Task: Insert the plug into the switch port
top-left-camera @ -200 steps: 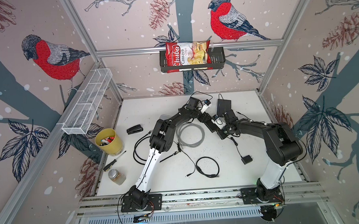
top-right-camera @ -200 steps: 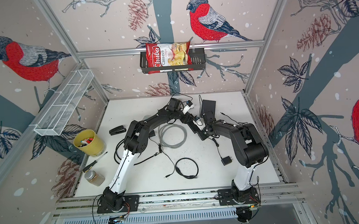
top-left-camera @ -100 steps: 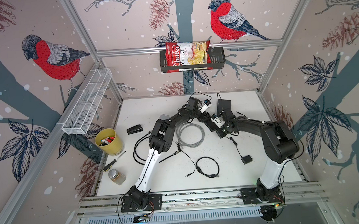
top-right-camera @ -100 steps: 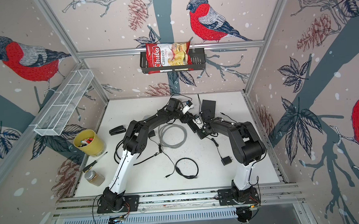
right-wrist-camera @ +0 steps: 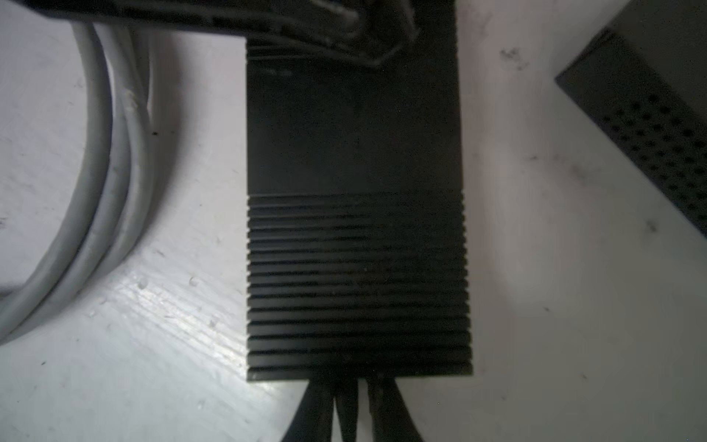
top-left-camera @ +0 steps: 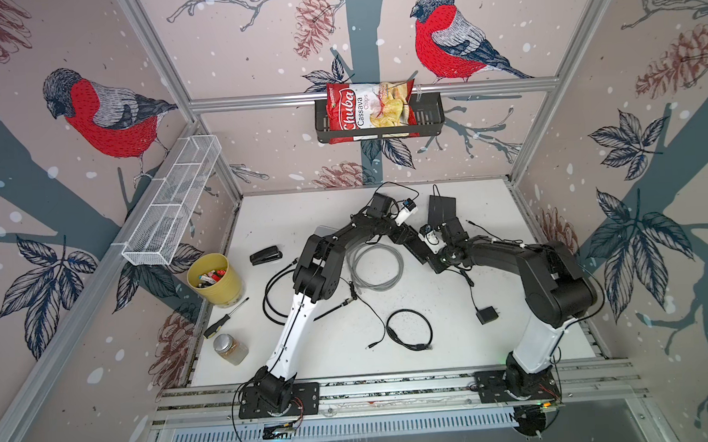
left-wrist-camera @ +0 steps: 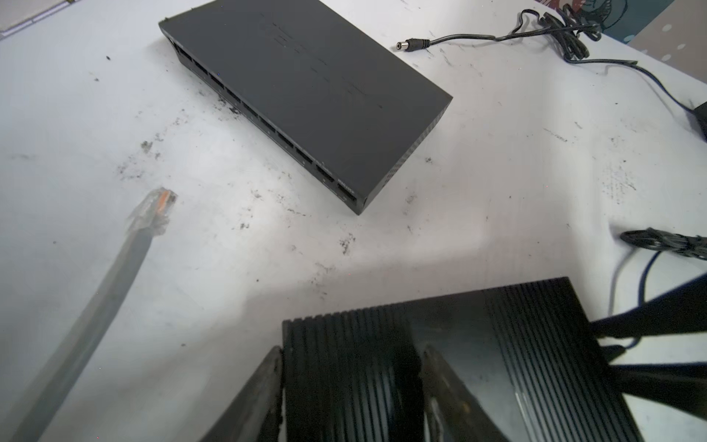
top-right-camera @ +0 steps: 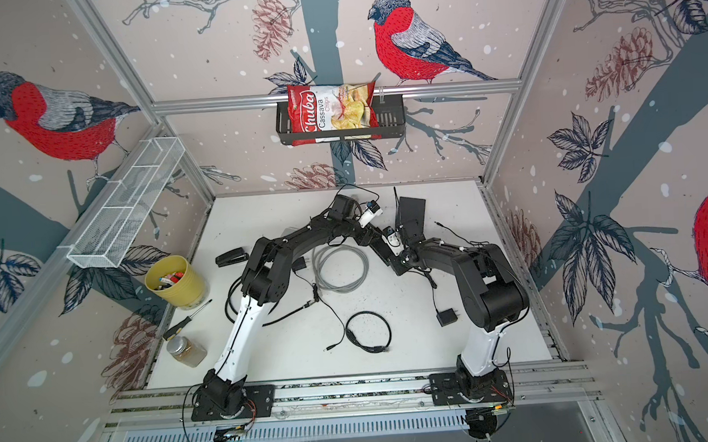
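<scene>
White table [top-left-camera: 455, 362]: both arms [top-left-camera: 293, 333] fold inward beside switch [top-left-camera: 441, 207]; left claw [left-wrist-camera: 352, 350] half-spread over ribbed box [right-wrist-camera: 355, 248], right claw [right-wrist-camera: 352, 390] unclear; bag [top-left-camera: 369, 111]: "Chuba Cassava Chips".

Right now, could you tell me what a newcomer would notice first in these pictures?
The big red-breasted birds on the wallpaper stand out first, then the red chips bag in the black basket on the back wall. On the white table, the left arm and right arm reach towards each other near the back, beside a grey cable coil; a yellow cup stands at the left edge.
</scene>
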You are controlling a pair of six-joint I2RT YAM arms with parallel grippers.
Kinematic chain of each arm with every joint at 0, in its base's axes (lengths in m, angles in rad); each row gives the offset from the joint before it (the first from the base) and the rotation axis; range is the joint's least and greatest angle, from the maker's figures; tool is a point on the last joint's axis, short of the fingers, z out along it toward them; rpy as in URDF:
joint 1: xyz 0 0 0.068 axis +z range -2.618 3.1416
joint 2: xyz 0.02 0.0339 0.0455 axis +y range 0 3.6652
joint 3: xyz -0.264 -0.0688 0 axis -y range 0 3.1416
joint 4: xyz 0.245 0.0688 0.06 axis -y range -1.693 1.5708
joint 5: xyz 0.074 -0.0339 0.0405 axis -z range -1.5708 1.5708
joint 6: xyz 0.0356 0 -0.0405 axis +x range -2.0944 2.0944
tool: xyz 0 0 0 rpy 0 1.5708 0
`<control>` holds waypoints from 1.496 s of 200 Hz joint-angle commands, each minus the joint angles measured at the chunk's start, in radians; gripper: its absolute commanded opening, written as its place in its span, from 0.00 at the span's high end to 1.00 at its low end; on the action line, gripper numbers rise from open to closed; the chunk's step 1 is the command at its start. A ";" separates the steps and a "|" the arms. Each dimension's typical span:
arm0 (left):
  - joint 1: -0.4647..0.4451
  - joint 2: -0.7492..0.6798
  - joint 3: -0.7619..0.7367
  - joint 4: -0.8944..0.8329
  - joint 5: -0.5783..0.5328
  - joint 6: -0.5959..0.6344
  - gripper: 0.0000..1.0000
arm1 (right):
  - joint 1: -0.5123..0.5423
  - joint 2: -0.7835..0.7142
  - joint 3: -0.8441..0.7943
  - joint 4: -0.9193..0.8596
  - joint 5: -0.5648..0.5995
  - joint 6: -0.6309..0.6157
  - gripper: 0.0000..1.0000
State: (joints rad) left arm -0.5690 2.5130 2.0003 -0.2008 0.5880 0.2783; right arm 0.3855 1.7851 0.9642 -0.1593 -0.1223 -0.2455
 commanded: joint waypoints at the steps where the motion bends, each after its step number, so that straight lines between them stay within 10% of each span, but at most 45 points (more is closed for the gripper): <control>1: -0.002 -0.003 -0.015 -0.175 0.108 -0.026 0.45 | -0.008 -0.006 -0.008 0.105 0.002 -0.026 0.82; 100: 0.012 -0.020 -0.030 -0.127 0.040 -0.083 0.44 | -0.027 -0.110 -0.024 -0.065 -0.104 -0.062 0.71; 299: 0.012 -0.048 -0.049 -0.066 0.030 -0.148 0.44 | -0.040 -0.135 -0.115 0.004 -0.121 0.117 0.81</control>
State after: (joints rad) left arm -0.5529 2.4744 1.9537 -0.2626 0.6239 0.1375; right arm 0.3386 1.6379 0.8440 -0.1894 -0.2615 -0.1287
